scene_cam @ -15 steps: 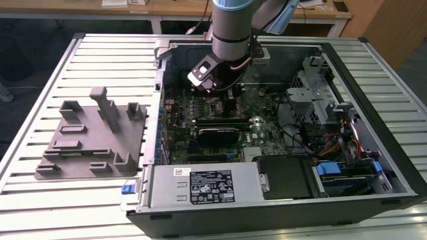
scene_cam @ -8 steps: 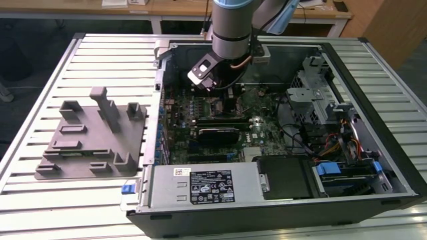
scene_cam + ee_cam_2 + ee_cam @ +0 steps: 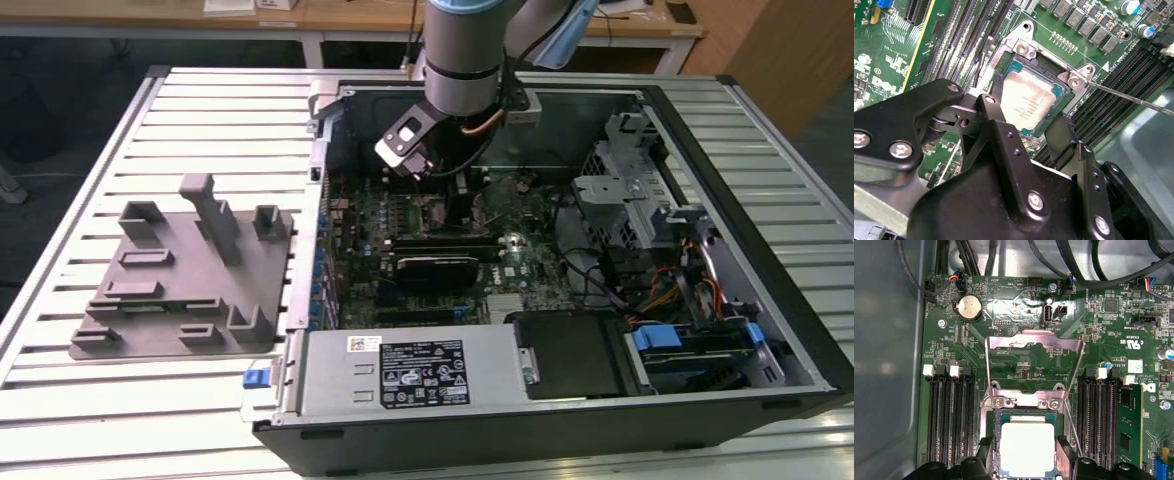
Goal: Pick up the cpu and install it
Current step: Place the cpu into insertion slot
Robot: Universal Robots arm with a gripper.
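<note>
Arm (image 3: pixel 461 50) comes straight down into the open PC case (image 3: pixel 534 440), wrist approx. vertical. Gripper (image 3: pixel 1026 120) low over socket (image 3: pixel 1024 402). The cpu (image 3: pixel 1028 102) lies in socket directly beneath gripper. Grip state: can't tell.

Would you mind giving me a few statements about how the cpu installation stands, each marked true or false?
1. The cpu lies at the motherboard socket, not on the grey tray. True.
2. The socket's load plate is closed over the cpu. False: it stands swung open, and the cpu's metal top is bare.
3. The claw hangs over the grey tray. False: it is inside the computer case, right at the cpu.
4. A green memory module sits in a slot beside the socket. True.
</note>
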